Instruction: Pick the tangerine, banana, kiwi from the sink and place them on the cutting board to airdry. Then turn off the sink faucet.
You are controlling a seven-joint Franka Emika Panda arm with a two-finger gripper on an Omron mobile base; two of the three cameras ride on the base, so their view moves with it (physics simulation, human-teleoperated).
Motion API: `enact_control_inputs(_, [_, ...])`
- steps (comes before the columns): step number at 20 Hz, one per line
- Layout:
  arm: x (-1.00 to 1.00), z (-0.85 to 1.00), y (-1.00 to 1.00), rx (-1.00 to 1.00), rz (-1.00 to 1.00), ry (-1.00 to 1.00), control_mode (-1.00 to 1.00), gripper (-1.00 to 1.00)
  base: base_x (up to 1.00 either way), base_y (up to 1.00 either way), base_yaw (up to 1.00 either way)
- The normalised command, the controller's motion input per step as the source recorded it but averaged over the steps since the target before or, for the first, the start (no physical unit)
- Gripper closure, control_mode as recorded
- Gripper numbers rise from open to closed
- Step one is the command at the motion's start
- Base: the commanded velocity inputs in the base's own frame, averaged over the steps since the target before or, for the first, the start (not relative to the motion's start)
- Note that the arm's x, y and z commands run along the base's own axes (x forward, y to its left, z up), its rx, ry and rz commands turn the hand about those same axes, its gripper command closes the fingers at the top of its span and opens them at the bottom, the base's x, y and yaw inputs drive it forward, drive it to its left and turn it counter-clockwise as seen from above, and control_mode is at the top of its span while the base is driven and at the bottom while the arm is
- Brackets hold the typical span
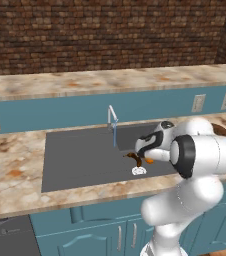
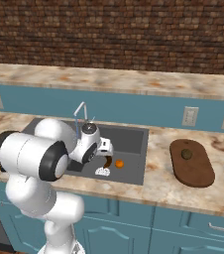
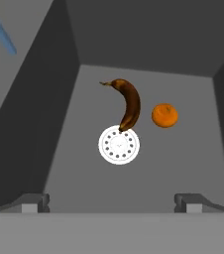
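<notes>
In the dark grey sink [image 2: 134, 141] the curved brown banana [image 3: 130, 104] lies with its lower end at the white drain [image 3: 119, 145]. The orange tangerine [image 3: 164, 115] rests just beside it, apart from it. My gripper [image 3: 113, 202] hangs open above the sink floor near the drain, and nothing is between its fingertips [image 3: 32, 201]. The base views show the banana [image 1: 134, 157] and the tangerine [image 2: 119, 163] below my hand. On the counter to the right lies the brown cutting board [image 2: 192, 162] with the olive kiwi [image 2: 186, 154] on it. The silver faucet [image 1: 112, 116] runs a thin blue stream [image 1: 115, 135].
Marble counter [image 2: 158, 183] surrounds the sink, with a raised ledge [image 1: 110, 80] and a brick wall behind. Wall outlets [image 2: 190, 115] sit on the blue backsplash. The sink walls close in on both sides of my hand. Blue cabinets [image 2: 193, 228] are below.
</notes>
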Motion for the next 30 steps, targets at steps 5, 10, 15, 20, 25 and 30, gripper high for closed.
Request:
enact_control_inputs(5, [0.3,-0.32,-0.11,0.03,0.0,0.03,-1.0,-1.0,0.0,0.0,0.0])
enact_control_inputs(10, [0.34,-0.32,-0.08,0.02,0.0,0.03,-1.0,-1.0,0.0,0.0,0.0])
enact_control_inputs(15, [0.33,-0.31,0.0,0.01,0.0,0.04,-1.0,-1.0,0.0,0.0,0.0])
enact_control_inputs(20, [0.35,-0.36,0.0,0.01,0.0,0.05,-1.0,-1.0,0.0,0.0,0.0])
enact_control_inputs(25, [0.38,-0.36,0.0,0.01,0.0,0.05,-1.0,-1.0,0.0,0.0,0.0])
enact_control_inputs(30, [0.43,-0.32,-0.01,0.01,0.0,0.04,-1.0,-1.0,0.0,0.0,0.0])
